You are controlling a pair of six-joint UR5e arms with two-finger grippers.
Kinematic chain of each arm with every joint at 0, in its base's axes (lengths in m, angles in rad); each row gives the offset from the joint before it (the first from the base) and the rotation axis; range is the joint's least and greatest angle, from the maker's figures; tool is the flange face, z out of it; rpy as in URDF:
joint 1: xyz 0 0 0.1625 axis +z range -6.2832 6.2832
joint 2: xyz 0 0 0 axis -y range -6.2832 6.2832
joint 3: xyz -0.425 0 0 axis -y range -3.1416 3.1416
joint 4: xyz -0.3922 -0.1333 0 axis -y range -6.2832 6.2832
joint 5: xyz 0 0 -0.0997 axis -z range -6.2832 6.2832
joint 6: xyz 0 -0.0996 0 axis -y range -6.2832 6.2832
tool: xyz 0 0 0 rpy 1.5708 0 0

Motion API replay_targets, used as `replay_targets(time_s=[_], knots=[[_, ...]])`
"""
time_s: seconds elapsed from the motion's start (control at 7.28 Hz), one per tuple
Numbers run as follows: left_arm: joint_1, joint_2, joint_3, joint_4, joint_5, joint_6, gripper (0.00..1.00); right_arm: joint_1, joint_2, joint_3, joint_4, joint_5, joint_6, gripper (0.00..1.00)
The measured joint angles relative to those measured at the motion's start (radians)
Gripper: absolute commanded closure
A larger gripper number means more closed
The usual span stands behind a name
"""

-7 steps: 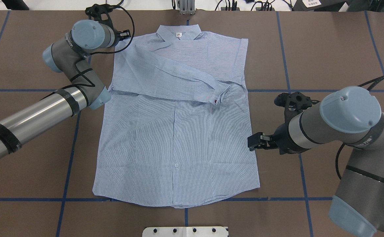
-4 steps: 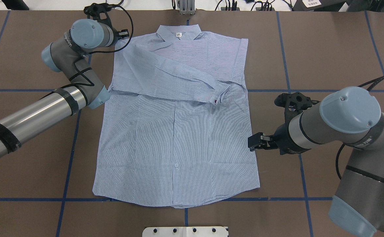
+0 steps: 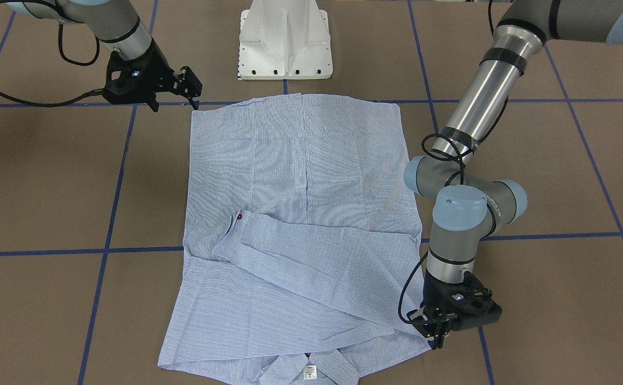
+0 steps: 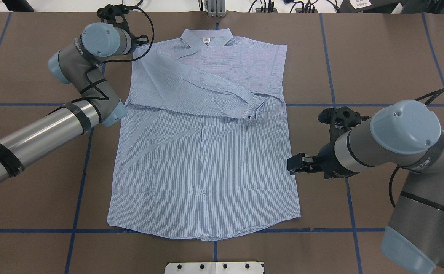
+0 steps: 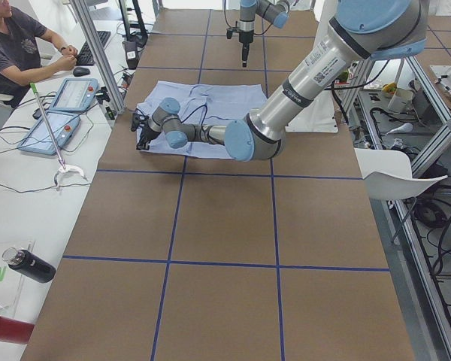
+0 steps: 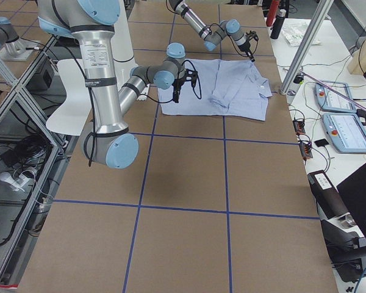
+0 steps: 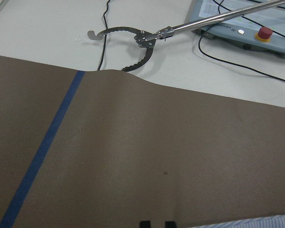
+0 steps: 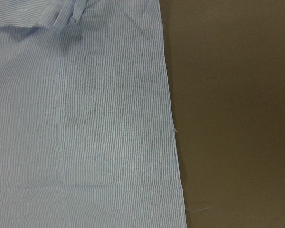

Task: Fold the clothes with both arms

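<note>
My two grippers are both close to the one shirt, which lies flat on the table: the left gripper is at its shoulder corner and I cannot tell how its jaws stand, while the right gripper is just beside its side edge with jaws apart.

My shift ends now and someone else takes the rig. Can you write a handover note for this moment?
Left gripper: beside the shirt's shoulder near the collar, tips at the edge of the cloth; open or shut unclear.
Right gripper: by the shirt's side edge, holding nothing; open.
Done: shirt flat, collar away from the robot, both sleeves folded across the chest.
To do: folding the body.
</note>
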Motion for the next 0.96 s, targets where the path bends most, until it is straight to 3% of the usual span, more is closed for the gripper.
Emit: replay_targets(time_s=[0.69, 0.82, 0.96], knots=[[-0.023, 0.021, 0.001, 0.007, 0.026, 0.002, 1.0, 0.0, 0.005, -0.001, -0.003, 0.002, 0.0, 0.0], [-0.023, 0.023, 0.0, 0.008, 0.03, 0.002, 0.84, 0.0, 0.004, 0.0, -0.003, 0.003, -0.001, 0.0], [-0.024, 0.023, 0.0, 0.008, 0.032, 0.002, 0.12, 0.0, 0.003, 0.0, -0.003, 0.003, -0.001, 0.0]])
